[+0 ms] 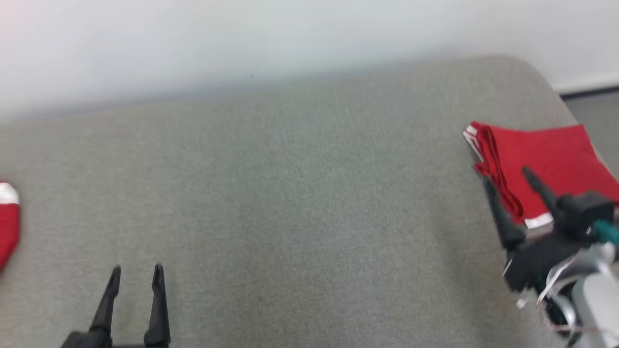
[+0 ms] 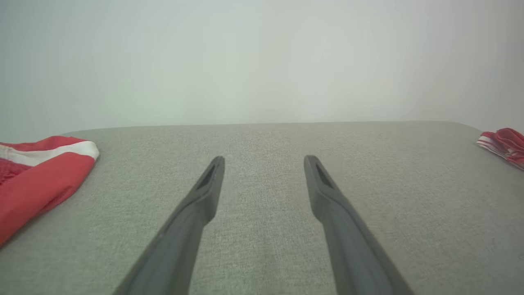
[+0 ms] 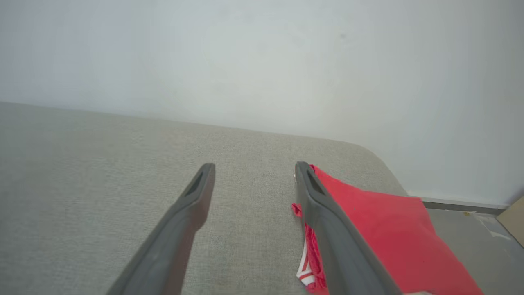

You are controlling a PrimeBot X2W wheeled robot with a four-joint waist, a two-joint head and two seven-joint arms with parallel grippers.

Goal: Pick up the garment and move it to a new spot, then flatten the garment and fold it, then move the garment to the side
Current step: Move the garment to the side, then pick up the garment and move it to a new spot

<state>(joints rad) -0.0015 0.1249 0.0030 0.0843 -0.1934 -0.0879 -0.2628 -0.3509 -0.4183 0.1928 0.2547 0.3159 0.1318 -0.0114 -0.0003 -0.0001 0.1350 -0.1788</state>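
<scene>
A red garment (image 1: 546,154) with white trim lies folded flat near the right end of the grey table (image 1: 290,193). My right gripper (image 1: 507,178) hovers at its left edge, open, with nothing between its fingers. In the right wrist view that gripper (image 3: 254,167) has one finger lying across the garment's (image 3: 380,233) bunched left edge and the other over bare table. My left gripper (image 1: 137,273) stands open over the table's near left part. It holds nothing in the left wrist view (image 2: 264,162), where the folded garment (image 2: 505,143) shows far to the right.
A second red garment with a white band (image 1: 7,222) (image 2: 41,176) lies at the table's left edge. A pale wall (image 1: 242,38) runs along the table's far side. The table's right corner is rounded, with grey floor (image 3: 470,229) beyond it.
</scene>
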